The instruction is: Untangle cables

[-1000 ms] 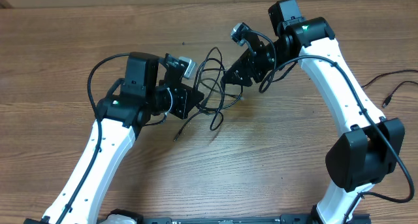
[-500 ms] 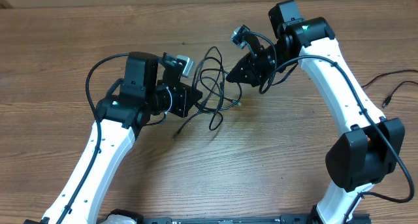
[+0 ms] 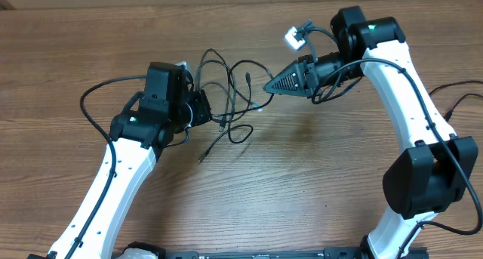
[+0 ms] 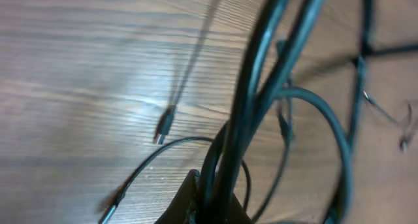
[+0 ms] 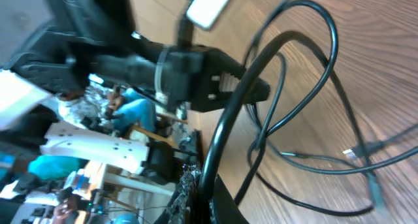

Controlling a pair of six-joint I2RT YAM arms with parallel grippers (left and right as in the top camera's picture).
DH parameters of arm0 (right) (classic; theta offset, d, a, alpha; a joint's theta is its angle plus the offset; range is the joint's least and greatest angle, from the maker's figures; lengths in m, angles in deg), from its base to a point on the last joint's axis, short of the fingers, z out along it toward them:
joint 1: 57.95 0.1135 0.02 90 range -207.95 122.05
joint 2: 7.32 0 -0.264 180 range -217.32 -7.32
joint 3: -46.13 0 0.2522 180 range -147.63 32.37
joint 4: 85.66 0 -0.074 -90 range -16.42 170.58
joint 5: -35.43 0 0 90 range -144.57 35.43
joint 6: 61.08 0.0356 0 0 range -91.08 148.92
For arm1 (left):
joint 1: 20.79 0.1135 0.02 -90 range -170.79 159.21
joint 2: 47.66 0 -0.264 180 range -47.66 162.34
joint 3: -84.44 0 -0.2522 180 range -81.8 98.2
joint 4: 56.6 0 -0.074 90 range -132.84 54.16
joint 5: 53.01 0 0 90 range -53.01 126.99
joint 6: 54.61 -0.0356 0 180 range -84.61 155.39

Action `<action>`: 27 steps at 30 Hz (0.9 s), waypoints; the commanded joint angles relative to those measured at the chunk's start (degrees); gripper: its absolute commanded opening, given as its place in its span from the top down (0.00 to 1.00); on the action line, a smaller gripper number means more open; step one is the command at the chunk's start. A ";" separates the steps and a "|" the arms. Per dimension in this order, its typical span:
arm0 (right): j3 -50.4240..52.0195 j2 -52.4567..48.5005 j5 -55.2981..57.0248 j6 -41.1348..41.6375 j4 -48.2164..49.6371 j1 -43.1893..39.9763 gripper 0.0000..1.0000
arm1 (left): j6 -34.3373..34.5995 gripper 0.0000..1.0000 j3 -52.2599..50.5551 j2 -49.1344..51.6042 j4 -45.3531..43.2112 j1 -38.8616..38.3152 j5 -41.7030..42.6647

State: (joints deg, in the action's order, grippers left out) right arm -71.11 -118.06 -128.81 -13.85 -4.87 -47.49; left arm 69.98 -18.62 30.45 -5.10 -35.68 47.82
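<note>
The cables (image 3: 230, 93) form a loose tangle of thin black loops strung between the two claws, over the middle of the wooden tabletop (image 3: 302, 183). The left claw (image 3: 202, 108) is clenched on several strands at the tangle's left side, and its wrist view shows them rising out of the closed fingers (image 4: 196, 208). The right claw (image 3: 269, 86) is clenched on one cord at the right side. A loose plug end (image 3: 202, 158) dangles below the tangle.
</note>
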 commanded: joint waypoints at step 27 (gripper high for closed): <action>-0.74 2.29 -2.82 -12.79 -5.62 -1.86 0.96 | 52.37 0.96 1.60 -1.29 12.46 0.37 -16.33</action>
State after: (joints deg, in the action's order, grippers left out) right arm -71.11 -118.06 -130.91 -25.15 -10.35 -48.24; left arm 114.61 -17.88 29.90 6.04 -35.68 35.41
